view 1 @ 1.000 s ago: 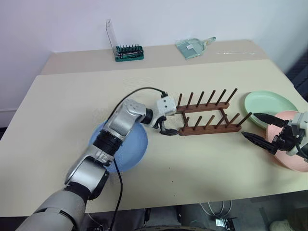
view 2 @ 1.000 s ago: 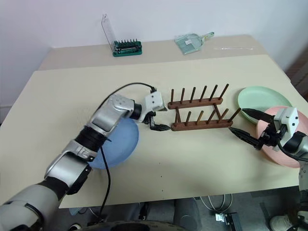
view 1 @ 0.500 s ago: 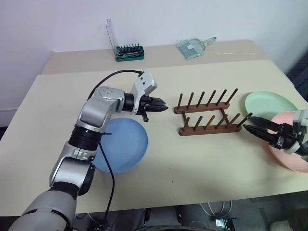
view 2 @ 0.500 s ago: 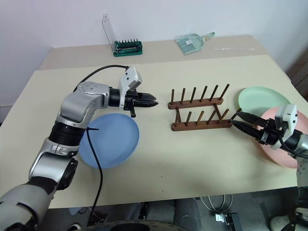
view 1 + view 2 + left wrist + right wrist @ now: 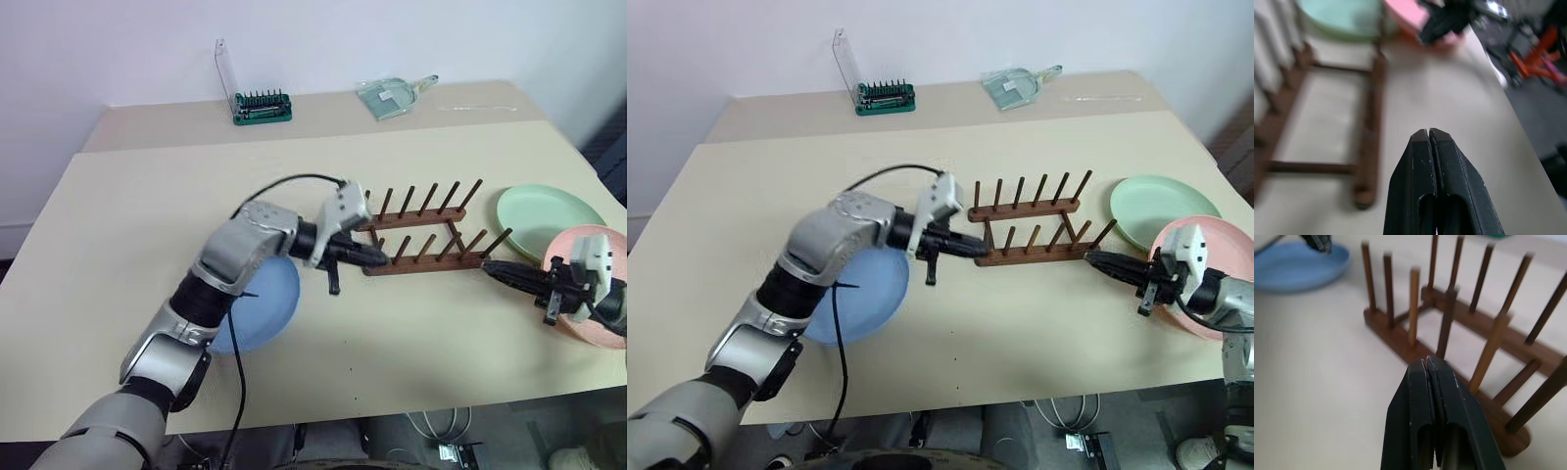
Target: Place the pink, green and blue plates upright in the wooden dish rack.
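The rack sits at the middle of the table, empty, its two rows of pegs upright. The blue plate lies flat at its 9 o'clock, partly under the left arm. The green plate lies flat at the rack's 3 o'clock, and the pink plate lies flat at about 4 o'clock, overlapping the green one's near edge.

The left gripper has its fingers pressed together on nothing, the tip right at the rack's near rail at its 9 o'clock end. The right gripper is likewise closed and empty, pointing at the rack's 3 o'clock end, just off the rail.

No plate is racked yet, and both closed tips look set to nudge or steady the rack. To do that well, push low on the rail rather than on the pegs, and from both ends evenly so it does not swivel. Keep it off the green plate. Then the fingers must part before either takes a plate by its rim.
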Robot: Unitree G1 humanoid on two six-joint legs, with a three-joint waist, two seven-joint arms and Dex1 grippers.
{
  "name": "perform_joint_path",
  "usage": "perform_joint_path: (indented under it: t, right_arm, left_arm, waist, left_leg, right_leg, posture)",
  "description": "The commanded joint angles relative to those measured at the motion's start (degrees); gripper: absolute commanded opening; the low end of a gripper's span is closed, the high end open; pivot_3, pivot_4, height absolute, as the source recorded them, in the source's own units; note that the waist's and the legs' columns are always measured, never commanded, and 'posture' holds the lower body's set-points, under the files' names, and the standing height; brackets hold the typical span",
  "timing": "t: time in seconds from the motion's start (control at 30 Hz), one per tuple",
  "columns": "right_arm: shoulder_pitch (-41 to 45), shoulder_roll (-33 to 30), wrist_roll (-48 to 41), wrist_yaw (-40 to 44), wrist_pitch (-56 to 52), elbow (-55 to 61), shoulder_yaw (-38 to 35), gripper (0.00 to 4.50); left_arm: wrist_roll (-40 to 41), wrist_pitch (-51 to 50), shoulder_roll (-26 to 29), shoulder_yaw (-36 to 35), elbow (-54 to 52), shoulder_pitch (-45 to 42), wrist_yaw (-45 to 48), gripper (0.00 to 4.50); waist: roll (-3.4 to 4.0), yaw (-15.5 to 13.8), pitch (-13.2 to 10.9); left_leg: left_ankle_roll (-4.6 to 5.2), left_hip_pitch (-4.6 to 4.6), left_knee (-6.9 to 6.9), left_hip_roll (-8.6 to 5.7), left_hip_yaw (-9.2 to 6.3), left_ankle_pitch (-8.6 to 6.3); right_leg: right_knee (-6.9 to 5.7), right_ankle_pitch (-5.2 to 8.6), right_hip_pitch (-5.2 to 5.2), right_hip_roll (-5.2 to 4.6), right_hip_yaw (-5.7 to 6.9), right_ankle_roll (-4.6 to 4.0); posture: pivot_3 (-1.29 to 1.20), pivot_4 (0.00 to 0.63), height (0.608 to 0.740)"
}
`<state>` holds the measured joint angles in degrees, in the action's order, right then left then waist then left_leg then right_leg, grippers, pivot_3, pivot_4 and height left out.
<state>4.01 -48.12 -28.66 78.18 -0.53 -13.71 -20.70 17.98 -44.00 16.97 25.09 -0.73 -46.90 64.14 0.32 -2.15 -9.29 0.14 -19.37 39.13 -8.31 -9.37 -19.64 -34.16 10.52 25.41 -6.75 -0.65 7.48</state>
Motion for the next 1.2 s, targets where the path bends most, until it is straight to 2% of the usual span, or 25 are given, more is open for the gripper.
perform_joint_path:
  t: [0.03,0.23,0.43,0.8,1.2]
  right_arm:
    - [1.0,-0.1,1.2,-0.3,2.1,0.1,0.7,0.04]
    - [2.2,0.5,5.3,-1.9,6.2,-1.8,3.8,0.04]
    - [2.6,1.2,7.7,-3.6,9.7,-3.9,5.5,0.04]
    - [9.3,1.7,14.5,-7.9,19.6,-12.4,9.9,0.04]
    - [19.6,1.7,22.2,-10.6,31.9,-28.9,15.6,0.04]
  left_arm:
    - [-1.4,3.5,-1.0,3.1,3.3,-3.8,3.3,0.00]
    - [-12.2,13.2,-1.5,12.7,9.0,-5.2,2.5,0.00]
    - [-20.8,19.8,-4.4,16.8,13.3,-4.5,-2.7,0.00]
    - [-31.2,27.4,-9.5,16.0,26.1,-6.3,-13.9,0.00]
    - [-34.3,32.2,-11.0,14.5,32.9,-7.5,-16.4,0.00]
  waist:
    - [0.00,-0.1,0.0]
    - [-0.01,-0.1,0.0]
    - [-0.02,-0.1,0.0]
    - [-0.03,-0.1,0.0]
    - [-0.03,0.0,0.0]
  left_leg:
    - [0.00,0.00,0.01,0.00,0.00,0.00]
    - [0.00,0.01,0.00,-0.01,0.02,0.00]
    - [0.00,0.00,0.00,-0.01,0.02,0.00]
    - [0.01,0.04,0.01,-0.01,0.08,0.01]
    - [0.01,0.10,0.01,0.00,0.11,0.01]
  right_leg:
    - [0.00,0.00,0.00,0.00,0.00,0.00]
    - [0.04,0.00,-0.03,0.01,0.00,0.00]
    - [0.04,0.00,-0.01,0.01,-0.03,0.00]
    - [0.03,0.00,-0.04,0.01,-0.06,0.01]
    - [0.03,-0.01,-0.07,0.04,-0.09,0.01]
  posture:
    - [0.00,0.150,0.740]
    - [0.00,0.150,0.740]
    - [0.00,0.150,0.740]
    - [0.00,0.150,0.740]
    - [0.00,0.150,0.740]
